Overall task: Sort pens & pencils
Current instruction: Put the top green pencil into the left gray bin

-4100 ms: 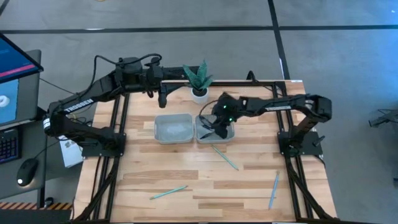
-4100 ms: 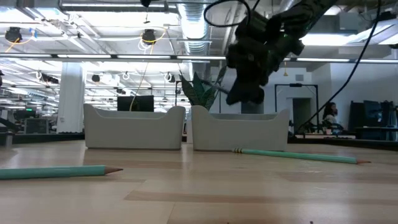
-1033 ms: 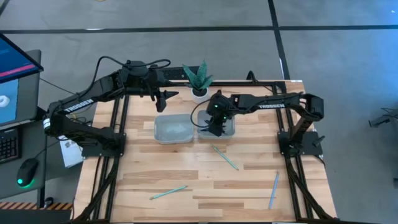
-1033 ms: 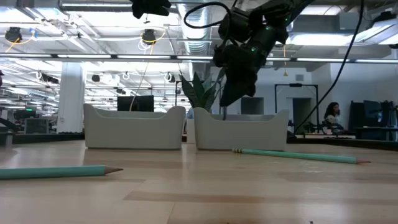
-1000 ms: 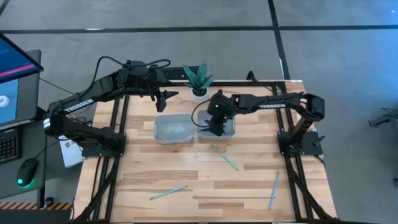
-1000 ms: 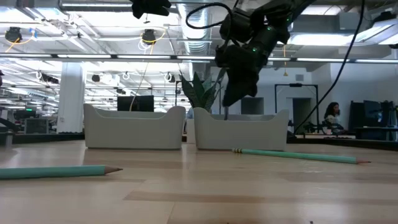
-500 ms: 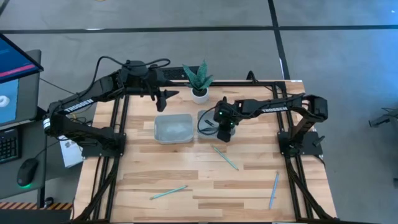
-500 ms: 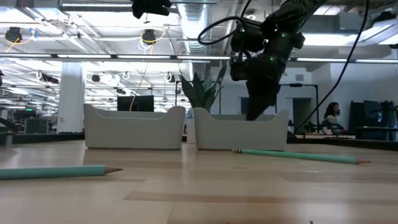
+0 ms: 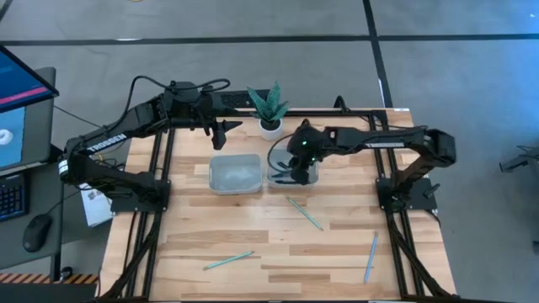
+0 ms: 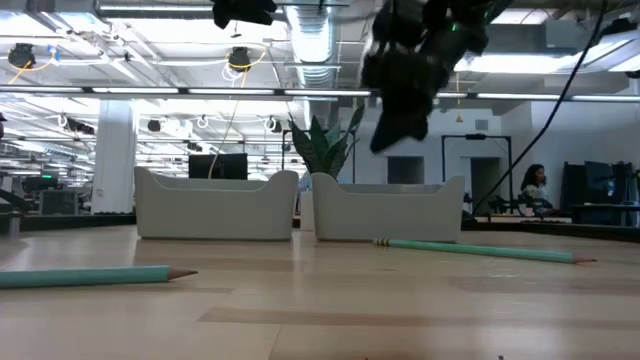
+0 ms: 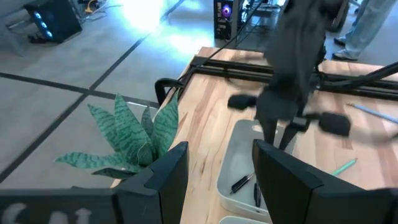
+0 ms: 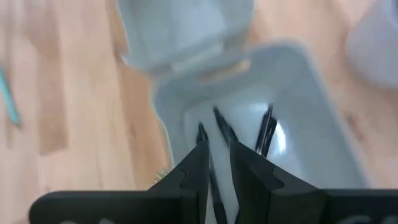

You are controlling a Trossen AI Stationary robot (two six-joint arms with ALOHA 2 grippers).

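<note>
Dark right hand [image 9: 296, 175] higher over pens' tray [image 9: 308, 178] than before, fingers near-closed, empty; left hand [image 9: 221, 135] parted

High view looked down at a slant; low view sat level at tabletop; both wrist views shared pale grey plastic tray [image 11: 239, 168] from above.

We see a light wood-plank table [image 9: 253, 240], smooth with a slight sheen; two matt grey plastic trays [image 9: 235, 174]; matt teal pencils [image 9: 303, 212]; glossy dark pens [image 12: 266, 130]; matt black arms.
</note>
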